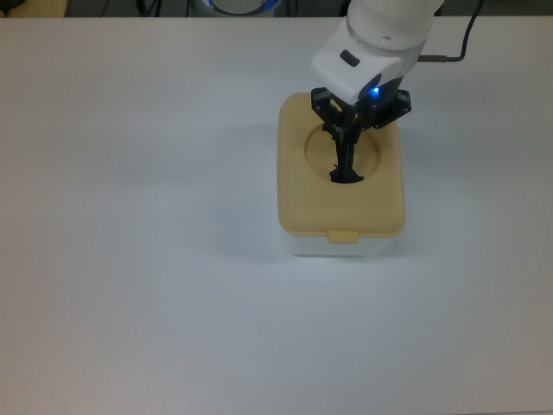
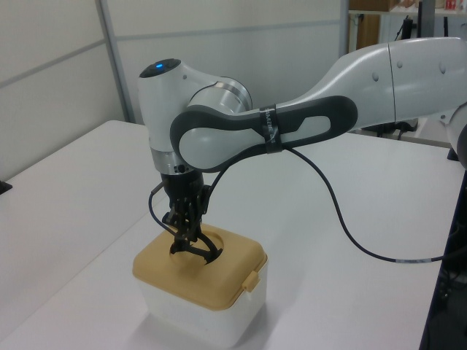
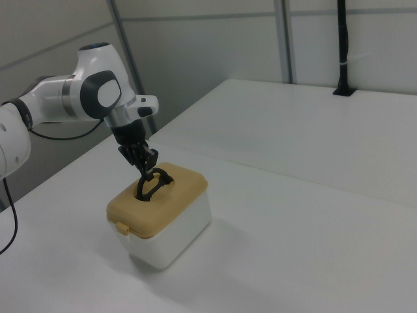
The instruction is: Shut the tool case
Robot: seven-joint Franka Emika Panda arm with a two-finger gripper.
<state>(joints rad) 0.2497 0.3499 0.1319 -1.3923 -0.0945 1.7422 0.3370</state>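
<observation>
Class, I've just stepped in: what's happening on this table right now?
A white robot arm is holding the black handle in the round dip of a tan lid, its tool pinched shut on it. The lid sits flat over a white plastic tub, with its front tab hanging over the tub's edge. The case looks covered; whether the tab has latched cannot be told.

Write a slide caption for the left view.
Franka gripper holds the black handle of the tan lid, seated on the white tub.
</observation>
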